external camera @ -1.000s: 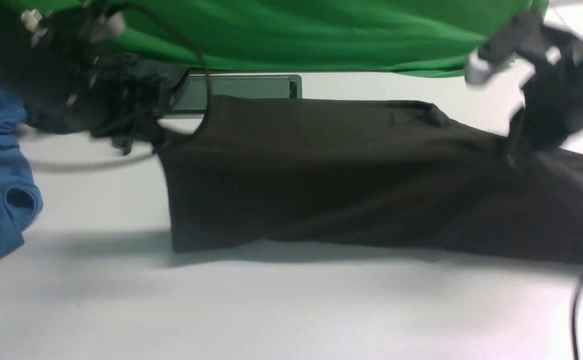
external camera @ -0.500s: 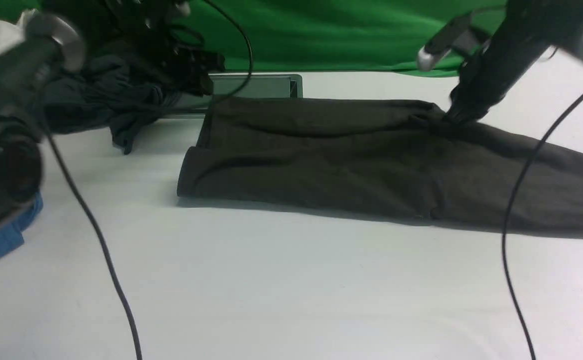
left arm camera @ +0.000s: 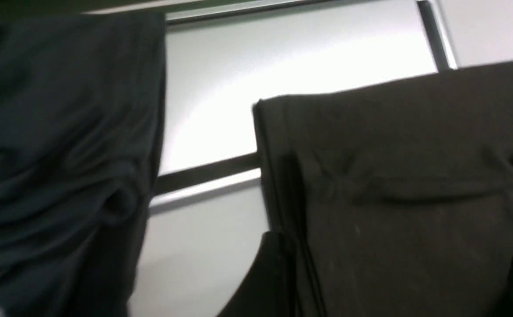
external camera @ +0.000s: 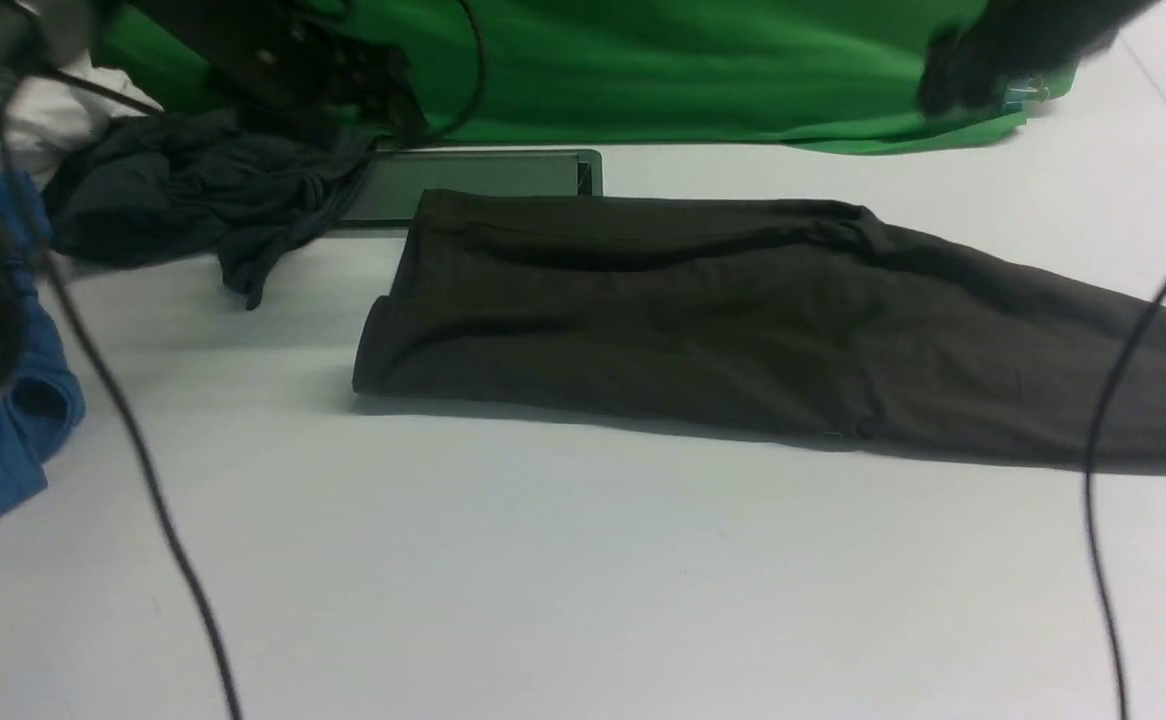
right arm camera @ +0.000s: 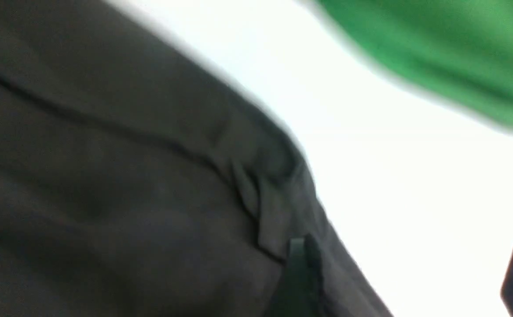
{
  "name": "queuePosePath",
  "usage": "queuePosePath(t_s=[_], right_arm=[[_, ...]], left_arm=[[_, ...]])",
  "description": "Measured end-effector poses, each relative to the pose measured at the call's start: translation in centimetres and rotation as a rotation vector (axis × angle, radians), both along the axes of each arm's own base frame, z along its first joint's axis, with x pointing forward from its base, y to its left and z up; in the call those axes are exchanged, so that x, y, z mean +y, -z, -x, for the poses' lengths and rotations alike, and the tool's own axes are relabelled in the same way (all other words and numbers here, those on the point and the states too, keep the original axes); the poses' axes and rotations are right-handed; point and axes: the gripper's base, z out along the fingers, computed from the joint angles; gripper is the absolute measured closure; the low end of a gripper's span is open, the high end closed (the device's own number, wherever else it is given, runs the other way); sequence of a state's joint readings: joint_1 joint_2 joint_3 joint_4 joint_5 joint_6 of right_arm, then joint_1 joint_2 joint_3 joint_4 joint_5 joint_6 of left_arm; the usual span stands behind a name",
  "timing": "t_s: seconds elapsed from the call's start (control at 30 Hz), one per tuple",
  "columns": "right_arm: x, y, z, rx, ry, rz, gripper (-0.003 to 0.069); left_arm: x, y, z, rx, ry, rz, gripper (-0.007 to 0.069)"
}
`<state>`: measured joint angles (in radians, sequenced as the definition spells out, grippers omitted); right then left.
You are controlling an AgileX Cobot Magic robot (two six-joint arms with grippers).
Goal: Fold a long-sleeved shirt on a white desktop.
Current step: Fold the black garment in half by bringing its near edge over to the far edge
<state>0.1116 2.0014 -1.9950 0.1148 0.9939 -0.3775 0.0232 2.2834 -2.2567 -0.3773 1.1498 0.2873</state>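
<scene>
Open matte white-grey tabletop [external camera: 543,580] near side. Dark charcoal knit long-sleeved shirt [external camera: 703,320] folded, left edge rolled, sleeve stretching right. Both released: left pincer [left arm camera: 397,237], right pincer [right arm camera: 412,246].

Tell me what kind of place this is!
Probably a robot lab or filming studio, not a home: a green cloth backdrop hangs behind a white desktop, a black robot arm reaches over it, and a long-sleeved shirt lies there.

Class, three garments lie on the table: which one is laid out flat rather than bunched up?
The long-sleeved shirt, dark charcoal, lies flat mid-table; the slate-grey garment and blue garment are crumpled.
</scene>
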Motion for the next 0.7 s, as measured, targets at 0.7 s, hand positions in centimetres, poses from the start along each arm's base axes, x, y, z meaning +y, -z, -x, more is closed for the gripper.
queuePosePath(t_s=[0.7], right_arm=[[8.8, 3.7, 0.9, 0.095, -0.291, -0.095, 0.0270]], left_arm=[[-1.9, 7.4, -2.6, -0.457, 1.078, -0.483, 0.0013]])
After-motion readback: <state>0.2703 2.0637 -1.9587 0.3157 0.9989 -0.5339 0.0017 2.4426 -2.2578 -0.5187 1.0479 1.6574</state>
